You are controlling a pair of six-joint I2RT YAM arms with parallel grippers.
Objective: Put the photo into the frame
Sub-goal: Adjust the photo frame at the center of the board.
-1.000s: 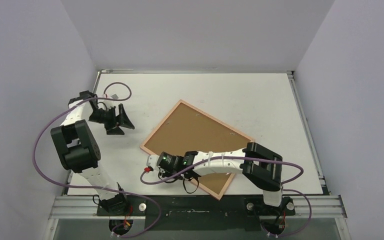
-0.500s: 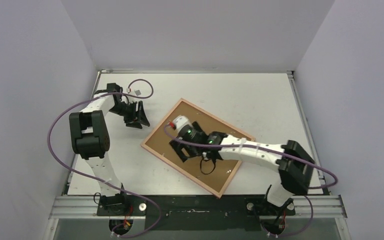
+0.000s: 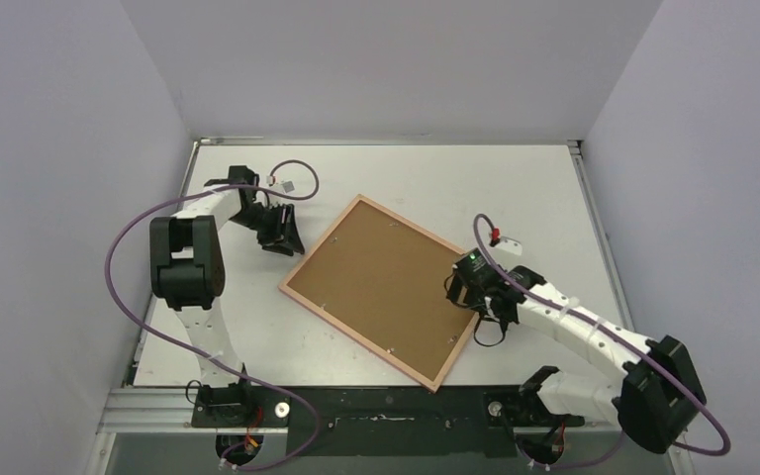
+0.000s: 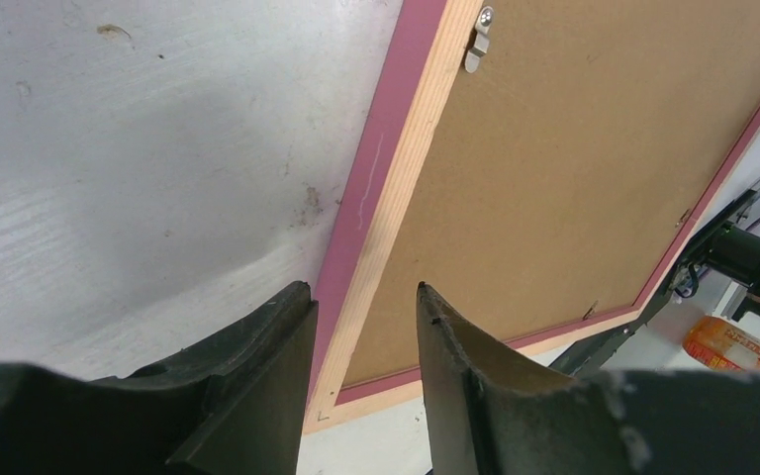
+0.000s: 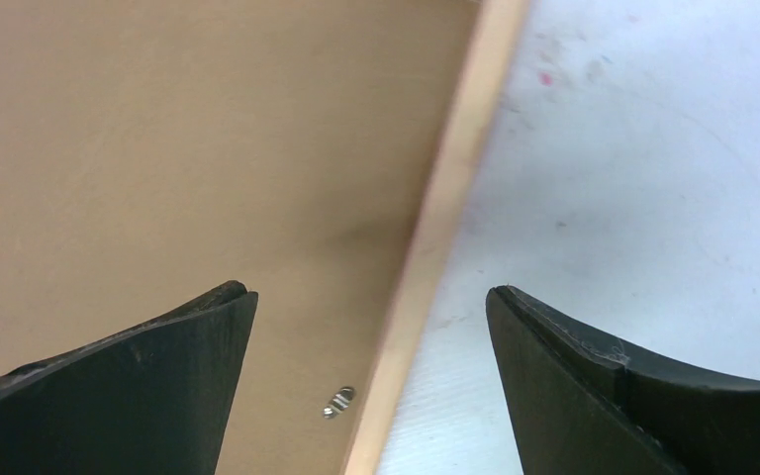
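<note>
**Frame lies back up at mid-tabletop, an open end effector at each side**

From above we see the frame lying back up, turned like a diamond, in the middle of the picture on the white tabletop. The brown backing board fills it. The left end effector sits just beside the frame's upper-left side. The right end effector is at its right-hand side.

The wrist views add what the overhead one cannot resolve. In the left wrist view the rail is pale wood on the back with a pink outer face. The left end effector's fingers stand a narrow gap apart and grip nothing, with the rail lined up with that gap. In the right wrist view the right end effector is spread wide and empty. The board is at the left of that picture and bare tabletop at the right, and the rail runs up between the fingers.

A second ago the right end effector was low at the frame's left corner, its arm stretched across the board. Half a second ago it was over the board's middle, and now it has crossed to the right side. The left end effector was further left with its fingers wider, and it has since moved toward the frame and narrowed. The frame has not shifted.

We count one frame, one backing board, two arms and two end effectors. Three metal clips show in the left wrist view, and one in the right.
</note>
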